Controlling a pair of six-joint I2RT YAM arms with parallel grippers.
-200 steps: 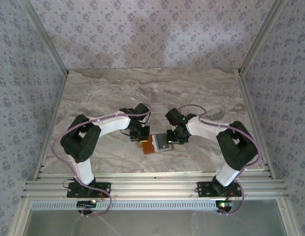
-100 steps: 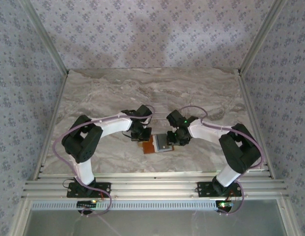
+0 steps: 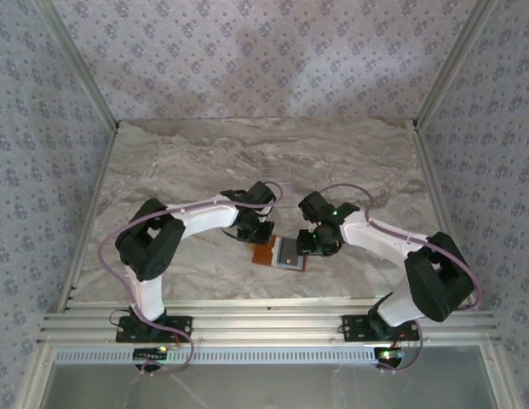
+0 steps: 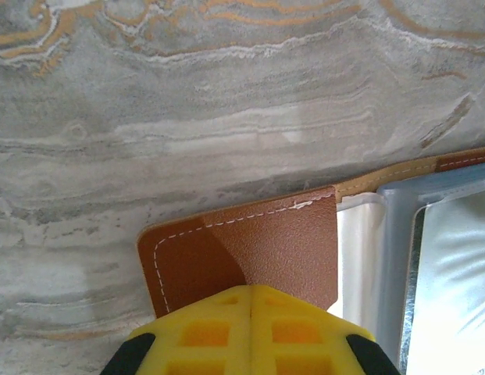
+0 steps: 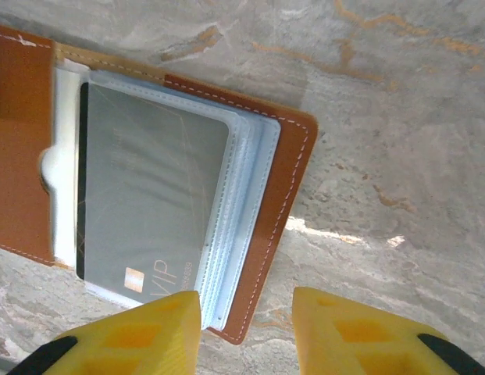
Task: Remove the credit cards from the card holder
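The card holder (image 3: 285, 253) lies open on the marble table, a tan-brown leather wallet with pale blue sleeves (image 5: 242, 195). A dark grey credit card (image 5: 148, 195) marked VIP sits in the top sleeve. A whitish strip (image 5: 64, 156) shows beside it in the holder's left panel. My left gripper (image 4: 251, 289) is shut, its yellow tips resting on the brown left panel (image 4: 250, 242). My right gripper (image 5: 246, 301) stands open over the holder's near right corner. Its left finger (image 5: 148, 328) is over the card's lower edge, its right finger (image 5: 351, 328) over bare table.
A faint clear rectangular thing (image 3: 275, 176) lies on the table behind the grippers. Patterned walls close in the table at the back and sides. An aluminium rail (image 3: 264, 328) runs along the near edge by the arm bases.
Both grippers and the card holder have shifted a little to the right. The right gripper's jaws have spread wider. The left gripper has stayed shut.
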